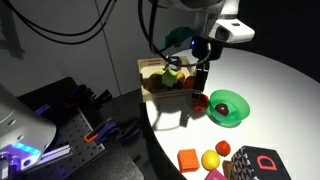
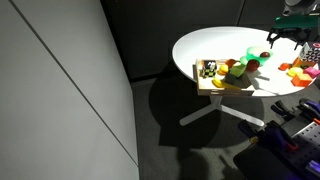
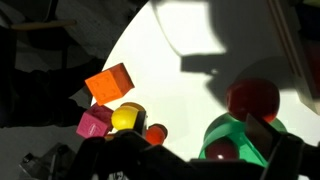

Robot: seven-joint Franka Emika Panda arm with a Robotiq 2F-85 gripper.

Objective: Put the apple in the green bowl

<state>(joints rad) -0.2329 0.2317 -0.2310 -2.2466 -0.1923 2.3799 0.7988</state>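
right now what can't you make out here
Gripper: jaws open, but wrist view loses them in dark at the bottom edge.
Green bowl: contents half cut by bottom edge, wrist view.
Crate items: too small in both exterior views.

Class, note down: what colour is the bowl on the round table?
The bowl is bright green, clearest in an exterior view.

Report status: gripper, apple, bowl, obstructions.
Gripper open, empty, hovering to the side of apple. Apple on table beside bowl, not in it. Nothing between the two.
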